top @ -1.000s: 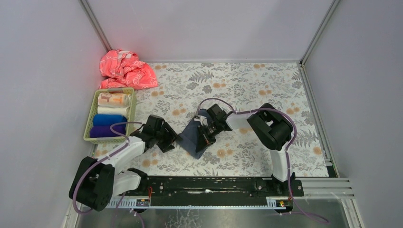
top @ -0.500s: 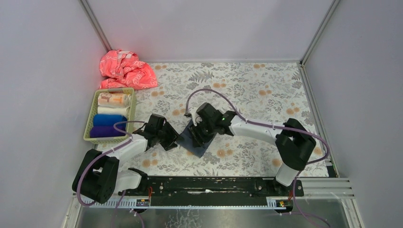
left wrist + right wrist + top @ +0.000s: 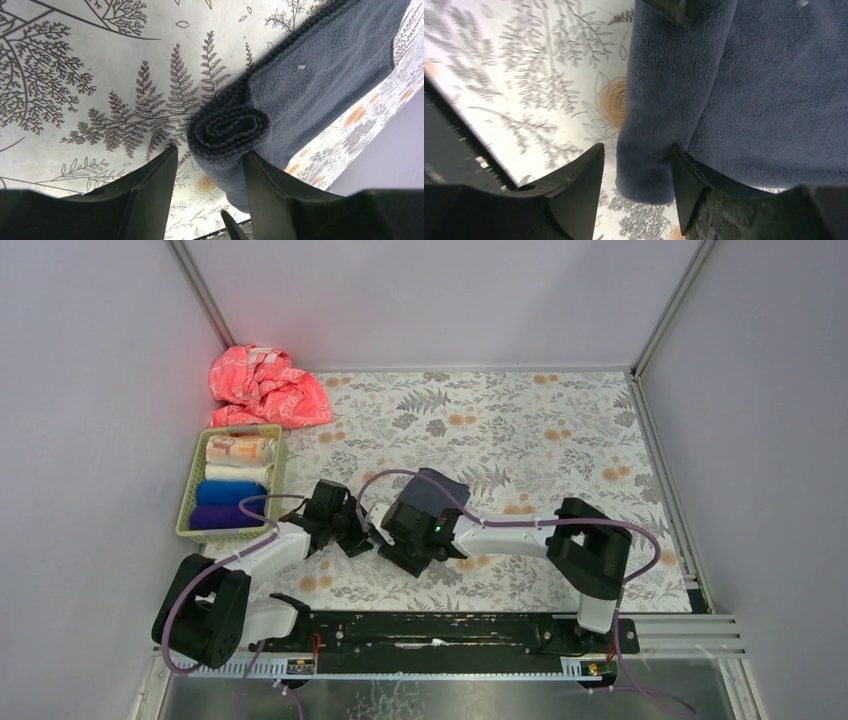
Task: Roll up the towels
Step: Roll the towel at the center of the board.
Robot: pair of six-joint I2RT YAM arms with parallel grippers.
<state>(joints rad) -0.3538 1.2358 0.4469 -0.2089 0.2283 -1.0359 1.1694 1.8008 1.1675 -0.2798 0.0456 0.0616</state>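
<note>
The dark grey-blue towel (image 3: 436, 490) lies partly rolled on the floral covering. In the left wrist view its rolled end (image 3: 227, 131) shows a spiral, with the flat part (image 3: 325, 65) stretching away. My left gripper (image 3: 210, 160) is open with the roll's end between its tips; its right finger (image 3: 272, 195) touches the roll. My right gripper (image 3: 636, 155) is open astride the other end of the roll (image 3: 664, 100). In the top view the left gripper (image 3: 362, 536) and the right gripper (image 3: 402, 540) sit close together at the towel's near-left edge.
A green basket (image 3: 190, 502) at the left holds a cream printed roll (image 3: 238, 449), a white roll (image 3: 238, 472), a blue roll (image 3: 230, 492) and a purple roll (image 3: 222, 516). A crumpled pink-red cloth (image 3: 265, 385) lies in the far left corner. Grey walls enclose the floral covering (image 3: 560, 430).
My right arm has turned and opened its gripper beside the left gripper. The towel has shifted and its near edge is rolled. The left gripper barely moved.
</note>
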